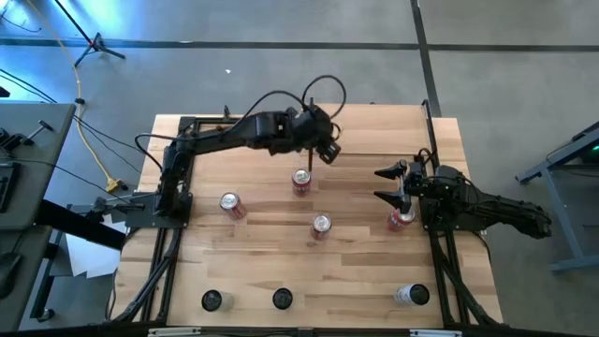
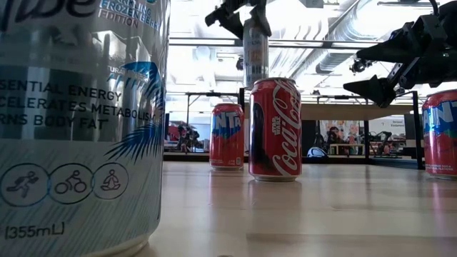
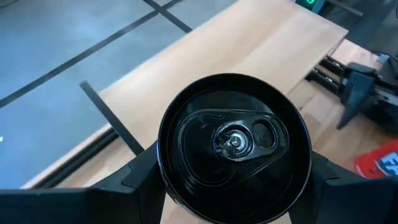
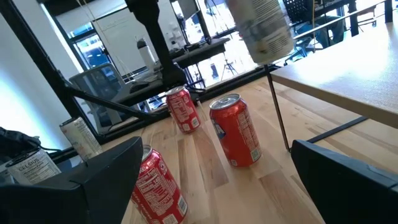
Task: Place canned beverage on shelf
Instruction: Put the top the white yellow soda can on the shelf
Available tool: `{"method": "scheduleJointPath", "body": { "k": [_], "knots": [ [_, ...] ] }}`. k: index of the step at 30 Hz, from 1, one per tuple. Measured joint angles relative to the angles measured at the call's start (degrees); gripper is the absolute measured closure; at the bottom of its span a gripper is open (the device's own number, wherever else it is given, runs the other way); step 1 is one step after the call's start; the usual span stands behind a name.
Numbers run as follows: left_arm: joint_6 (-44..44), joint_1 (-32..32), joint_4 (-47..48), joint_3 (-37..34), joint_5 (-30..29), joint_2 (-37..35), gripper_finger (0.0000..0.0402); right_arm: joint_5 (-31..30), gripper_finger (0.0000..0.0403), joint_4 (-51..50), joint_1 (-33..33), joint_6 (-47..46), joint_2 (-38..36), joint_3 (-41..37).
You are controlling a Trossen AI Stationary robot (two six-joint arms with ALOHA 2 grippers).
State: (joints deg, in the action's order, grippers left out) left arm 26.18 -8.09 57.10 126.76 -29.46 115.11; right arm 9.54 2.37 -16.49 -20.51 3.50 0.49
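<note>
Your left end effector (image 3: 233,186) is clenched on the black-topped silver can (image 3: 234,142), held in the air over the shelf (image 1: 374,129) along the tabletop's (image 1: 253,267) far edge. Most of the can's body is hidden from above by the arm. Your right end effector (image 1: 388,184) waits spread wide by the right edge, just over a red can (image 1: 401,220).

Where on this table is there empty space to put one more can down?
The shelf top is bare near the can held by the left end effector. A free strip of table runs between the red cans and the front row. The middle is crowded, right end effector beside it.
</note>
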Motion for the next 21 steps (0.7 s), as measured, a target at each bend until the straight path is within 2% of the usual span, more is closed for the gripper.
{"method": "scheduleJointPath", "body": {
  "k": [14,21],
  "knots": [
    [-6.0,-10.4,-7.8,-1.5,12.0,3.7,0.0189,0.0,0.0004,0.0,0.0,0.0,0.0,0.0],
    [-7.8,-12.9,-10.6,-1.4,13.9,4.2,0.0192,0.0,0.0004,0.0,0.0,0.0,0.2,0.0]
  ]
}}
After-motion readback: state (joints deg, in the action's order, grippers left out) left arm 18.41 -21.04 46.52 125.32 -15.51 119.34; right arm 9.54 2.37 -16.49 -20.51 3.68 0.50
